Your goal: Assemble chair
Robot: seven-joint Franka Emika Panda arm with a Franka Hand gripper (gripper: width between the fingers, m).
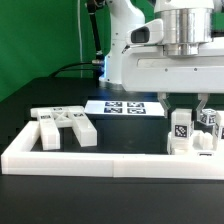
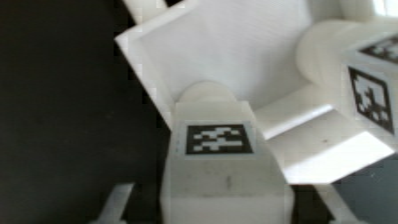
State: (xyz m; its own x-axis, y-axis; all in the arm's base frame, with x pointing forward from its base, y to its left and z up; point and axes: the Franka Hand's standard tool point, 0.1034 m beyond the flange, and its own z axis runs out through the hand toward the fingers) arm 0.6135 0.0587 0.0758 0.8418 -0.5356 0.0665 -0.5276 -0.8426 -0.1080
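Note:
The chair's parts are chunky white pieces with black-and-white tags. My gripper (image 1: 186, 108) is down at the exterior view's right, shut on an upright white post (image 1: 180, 128). In the wrist view that post (image 2: 219, 140) shows its tag and sits between my fingers (image 2: 118, 204), which press against its sides. A flat white slab (image 2: 214, 55) lies beyond the post. Another tagged block (image 2: 365, 80) stands beside it, and the same block (image 1: 208, 122) also shows in the exterior view. Another loose chair piece lies at the exterior view's left.
A long low white border wall (image 1: 100, 160) runs along the front of the black table and up its left side. The marker board (image 1: 125, 106) lies flat behind the parts, in front of the robot's white base (image 1: 135, 65).

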